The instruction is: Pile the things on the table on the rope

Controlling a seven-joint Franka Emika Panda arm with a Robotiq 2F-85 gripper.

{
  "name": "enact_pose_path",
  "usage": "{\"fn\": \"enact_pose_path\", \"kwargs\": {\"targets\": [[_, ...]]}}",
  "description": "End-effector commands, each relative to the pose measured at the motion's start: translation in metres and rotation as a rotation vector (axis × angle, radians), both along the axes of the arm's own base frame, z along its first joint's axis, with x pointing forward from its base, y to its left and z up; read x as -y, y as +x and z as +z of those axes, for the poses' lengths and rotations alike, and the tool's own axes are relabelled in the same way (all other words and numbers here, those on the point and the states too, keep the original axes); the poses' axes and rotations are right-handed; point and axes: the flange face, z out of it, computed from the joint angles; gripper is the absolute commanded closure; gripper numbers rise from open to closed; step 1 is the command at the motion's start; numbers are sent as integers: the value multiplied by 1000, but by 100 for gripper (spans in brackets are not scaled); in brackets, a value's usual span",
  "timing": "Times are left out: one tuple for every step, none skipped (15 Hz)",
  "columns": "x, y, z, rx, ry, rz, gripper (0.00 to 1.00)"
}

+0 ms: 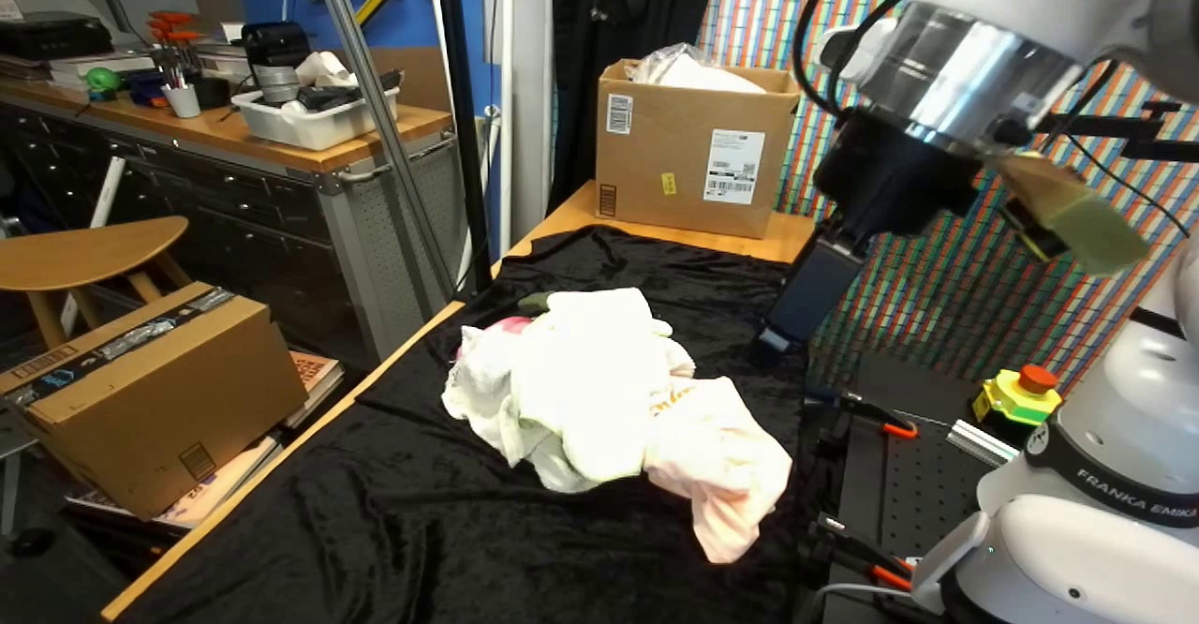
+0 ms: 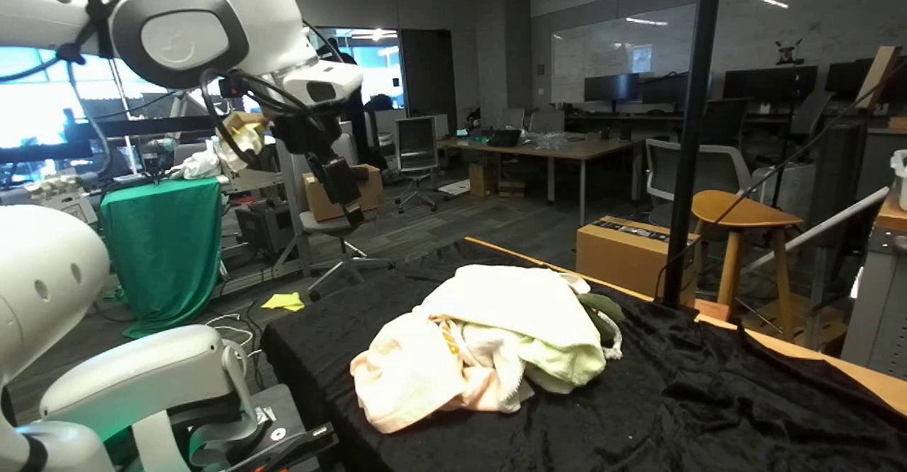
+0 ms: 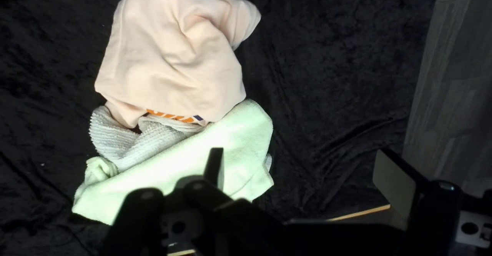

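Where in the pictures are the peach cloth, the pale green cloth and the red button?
Peach cloth [image 3: 173, 56], wrist view: its creased middle.
Pale green cloth [image 3: 169, 167], wrist view: its bright middle.
Red button [image 1: 1037, 378], in an exterior view: its top.

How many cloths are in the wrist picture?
3 I can tell apart: peach cloth at top, white cloth in the middle, green cloth toward the bottom. Others may be hidden.

The pile [image 1: 599, 390] partly hides a pink piece [image 1: 513, 324], dark green piece [image 2: 604, 307] and white cord [image 2: 615, 349], folds clip the lettering [image 3: 169, 115] on the peach cloth [image 3: 173, 56], and both exterior views cut off table [image 1: 375, 512] and arm [image 1: 984, 71].
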Motion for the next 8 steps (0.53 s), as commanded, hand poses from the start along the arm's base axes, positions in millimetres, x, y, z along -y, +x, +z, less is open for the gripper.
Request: {"fn": "enact_pose_path", "kwargs": {"targets": [[-1, -36, 42, 105, 19, -36, 0], [6, -48, 49, 135, 31, -46, 0], [5, -52, 60, 171, 35, -64, 0], [4, -59, 71, 198, 39, -73, 0], [7, -68, 81, 234, 46, -100, 0], [10, -76, 88, 261, 55, -123, 0], [7, -58, 72, 185, 35, -76, 0], [9, -65, 79, 210, 39, -89, 0]]}}
